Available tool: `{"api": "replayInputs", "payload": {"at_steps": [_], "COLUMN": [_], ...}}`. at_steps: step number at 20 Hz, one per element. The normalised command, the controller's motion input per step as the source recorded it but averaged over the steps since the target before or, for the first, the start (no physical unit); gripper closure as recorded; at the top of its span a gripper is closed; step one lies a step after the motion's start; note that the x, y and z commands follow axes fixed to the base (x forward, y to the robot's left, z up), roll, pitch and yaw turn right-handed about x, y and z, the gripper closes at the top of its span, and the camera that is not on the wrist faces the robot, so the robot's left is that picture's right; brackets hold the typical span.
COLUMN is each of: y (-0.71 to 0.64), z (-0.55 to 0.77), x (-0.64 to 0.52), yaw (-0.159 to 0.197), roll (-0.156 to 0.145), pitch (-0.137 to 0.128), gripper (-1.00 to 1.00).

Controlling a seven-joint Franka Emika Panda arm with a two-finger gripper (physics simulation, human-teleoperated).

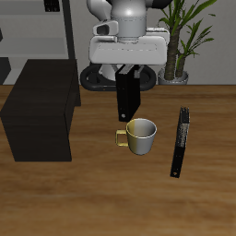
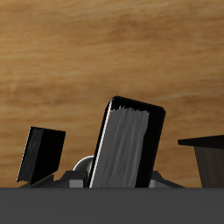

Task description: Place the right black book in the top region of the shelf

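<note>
Transport is the step in hand, judging by the frames: the chunky black hardcover book with a pale page edge (image 1: 128, 95) hangs upright in the air under the white arm's two-finger gripper (image 1: 127, 74), clear of the wooden worktop (image 1: 111, 198) and above the pale olive mug with a yellow handle (image 1: 140, 135). The wrist view shows the book's grey page block (image 2: 128, 144) rising between the jaws, which are closed on it. To do this well, the book should probably rise enough to clear the mug, then travel sideways toward the large plain black box-shaped shelf (image 1: 40, 111) and come down flat on its top face, with release only once the book rests steady and not over an edge. Counted: two black books, the held one and a long thin black book with greyish marks (image 1: 179, 141) lying beside the mug; one mug; one black shelf; one gripper.
</note>
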Motion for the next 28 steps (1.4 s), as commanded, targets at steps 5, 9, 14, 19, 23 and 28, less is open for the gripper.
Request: {"api": "replayInputs", "payload": {"at_steps": [5,9,14,19,23,28], "y": [0.00,-0.10,-0.08,0.05,0.34,0.32], "z": [0.37,0.23,0.01,0.10,0.08,-0.07], "x": [-0.47,-0.47,-0.36,-0.39,-0.29,-0.11], "yaw": [0.054,0.026,-0.025,0.029,0.098,0.110], "roll": [-0.100,-0.080,-0.093,-0.079,-0.045,-0.071], "pitch": [-0.032,-0.009,0.040,0.012,-0.017,-0.007], "gripper": [1.00,1.00,1.00,1.00,1.00,1.00]}}
